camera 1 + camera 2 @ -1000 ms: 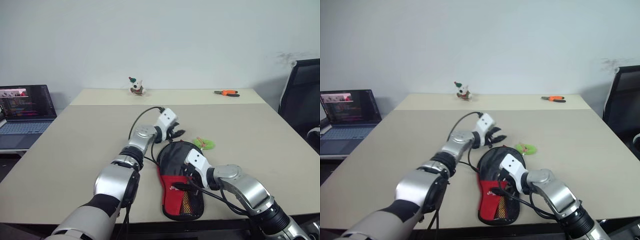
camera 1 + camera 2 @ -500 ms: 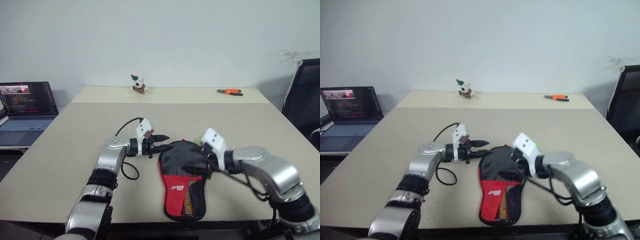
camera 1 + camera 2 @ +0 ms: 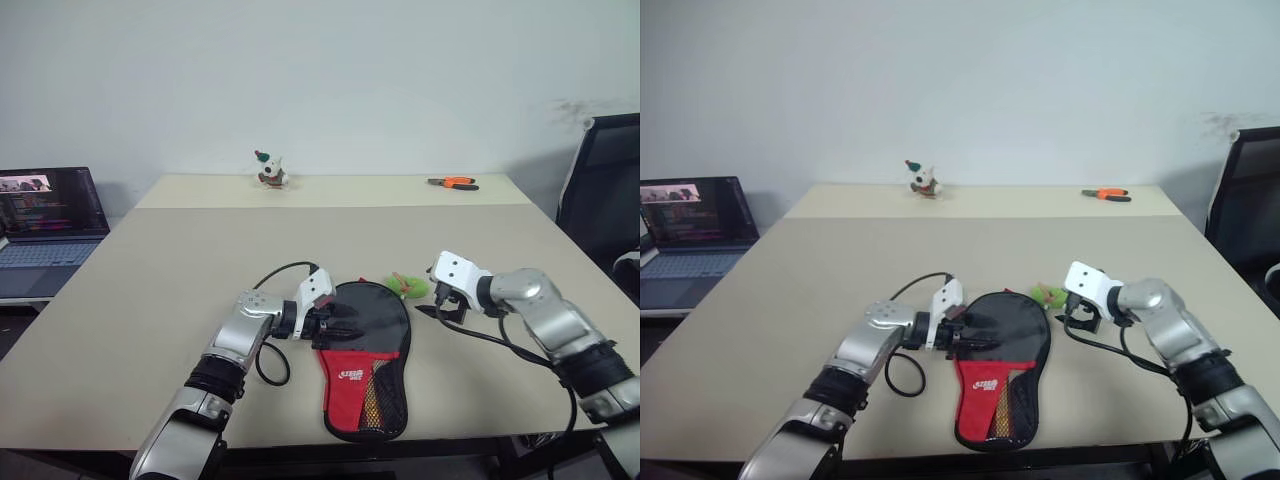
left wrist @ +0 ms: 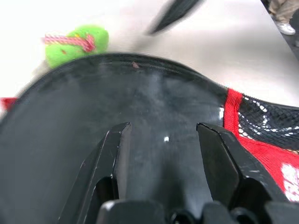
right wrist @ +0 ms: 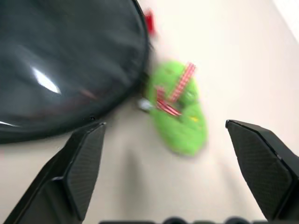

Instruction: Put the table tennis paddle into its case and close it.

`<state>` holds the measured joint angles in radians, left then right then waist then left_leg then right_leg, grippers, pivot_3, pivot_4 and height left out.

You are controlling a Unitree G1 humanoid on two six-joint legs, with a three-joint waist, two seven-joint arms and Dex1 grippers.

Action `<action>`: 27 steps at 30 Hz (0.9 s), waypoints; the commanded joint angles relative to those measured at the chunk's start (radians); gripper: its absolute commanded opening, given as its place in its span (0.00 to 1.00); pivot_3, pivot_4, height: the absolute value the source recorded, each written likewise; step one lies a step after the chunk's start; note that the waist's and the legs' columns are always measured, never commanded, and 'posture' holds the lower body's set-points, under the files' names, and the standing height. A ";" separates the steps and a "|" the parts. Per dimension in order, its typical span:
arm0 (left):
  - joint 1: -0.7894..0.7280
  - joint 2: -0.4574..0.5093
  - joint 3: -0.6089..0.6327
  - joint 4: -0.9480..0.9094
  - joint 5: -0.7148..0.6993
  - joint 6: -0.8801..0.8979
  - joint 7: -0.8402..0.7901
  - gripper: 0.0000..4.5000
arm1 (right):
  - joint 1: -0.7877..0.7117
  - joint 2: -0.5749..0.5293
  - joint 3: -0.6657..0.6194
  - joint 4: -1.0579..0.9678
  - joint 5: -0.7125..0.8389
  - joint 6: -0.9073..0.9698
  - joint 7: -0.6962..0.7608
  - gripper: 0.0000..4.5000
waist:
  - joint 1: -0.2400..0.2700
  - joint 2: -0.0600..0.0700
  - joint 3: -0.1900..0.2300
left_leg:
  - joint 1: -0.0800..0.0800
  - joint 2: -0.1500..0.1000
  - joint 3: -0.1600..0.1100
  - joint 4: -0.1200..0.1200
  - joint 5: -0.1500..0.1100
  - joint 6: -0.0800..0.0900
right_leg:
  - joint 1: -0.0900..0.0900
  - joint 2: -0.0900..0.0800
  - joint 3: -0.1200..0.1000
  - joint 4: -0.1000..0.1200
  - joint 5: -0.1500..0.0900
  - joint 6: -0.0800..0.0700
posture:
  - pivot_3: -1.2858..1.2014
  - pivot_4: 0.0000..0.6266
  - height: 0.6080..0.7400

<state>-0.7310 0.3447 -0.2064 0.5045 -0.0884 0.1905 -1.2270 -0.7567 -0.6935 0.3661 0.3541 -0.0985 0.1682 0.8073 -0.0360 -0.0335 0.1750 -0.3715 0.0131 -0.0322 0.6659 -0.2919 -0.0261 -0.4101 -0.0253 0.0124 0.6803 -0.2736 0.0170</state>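
Black-and-red case [image 3: 365, 350] (flat on table)

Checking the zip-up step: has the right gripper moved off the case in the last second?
Yes. The right gripper has swung right, off the case, and now hangs beside the green tag.

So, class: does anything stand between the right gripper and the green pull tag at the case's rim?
Nothing visible does. The right gripper is open, with the green pull tag ahead between its fingers and bare table to its right. The case lies beside the tag.
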 commanded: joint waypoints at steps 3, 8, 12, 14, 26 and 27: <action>-0.011 -0.008 -0.014 -0.018 -0.004 -0.015 0.008 0.54 | -0.085 0.072 0.049 0.283 -0.161 -0.274 -0.132 1.00 | 0.001 0.000 0.000 | -0.001 0.001 0.004 -0.001 0.000 0.000 | -0.002 0.000 0.001 0.000 0.000 0.000 | 0.52 0.24 1.00; 0.003 -0.001 -0.020 -0.040 -0.009 -0.005 0.004 0.54 | -0.130 0.133 0.044 0.434 -0.207 -0.370 -0.186 1.00 | -0.002 0.000 0.000 | 0.008 0.001 0.006 -0.001 0.000 0.000 | 0.004 0.000 0.003 0.000 0.000 0.000 | 0.52 0.24 1.00; 0.017 0.005 -0.025 -0.060 -0.014 0.008 0.001 0.55 | -0.141 0.155 0.029 0.472 -0.205 -0.386 -0.162 0.80 | -0.008 0.000 0.000 | 0.009 0.002 0.006 0.000 0.000 0.000 | 0.005 0.002 0.004 0.001 0.003 -0.001 | 0.52 0.24 1.00; 0.022 0.005 -0.027 -0.065 -0.014 0.013 -0.001 0.55 | -0.137 0.160 0.024 0.468 -0.197 -0.380 -0.140 0.65 | -0.010 0.000 0.000 | 0.009 0.002 0.006 0.000 0.000 0.000 | 0.005 0.002 0.004 0.002 0.003 -0.001 | 0.52 0.24 1.00; 0.008 -0.004 -0.043 0.022 0.007 0.005 -0.002 0.55 | -0.092 0.129 -0.028 0.311 -0.165 -0.263 -0.014 0.01 | -0.002 0.000 0.000 | 0.007 0.002 0.005 0.000 0.000 0.000 | 0.005 0.001 0.004 0.000 0.003 -0.001 | 0.52 0.24 1.00; 0.005 -0.006 -0.046 0.031 0.008 0.004 -0.003 0.55 | -0.085 0.119 -0.039 0.278 -0.157 -0.242 0.003 0.01 | 0.000 0.000 0.000 | 0.007 0.002 0.005 0.000 0.000 0.000 | 0.004 0.001 0.004 0.000 0.003 -0.001 | 0.52 0.24 1.00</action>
<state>-0.7183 0.3433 -0.2386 0.5188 -0.0897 0.2026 -1.2311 -0.8414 -0.5510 0.3666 0.6947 -0.2844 -0.0978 0.7850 -0.0363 -0.0334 0.1749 -0.3642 0.0154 -0.0270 0.6654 -0.2919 -0.0260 -0.4056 -0.0238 0.0164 0.6800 -0.2703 0.0164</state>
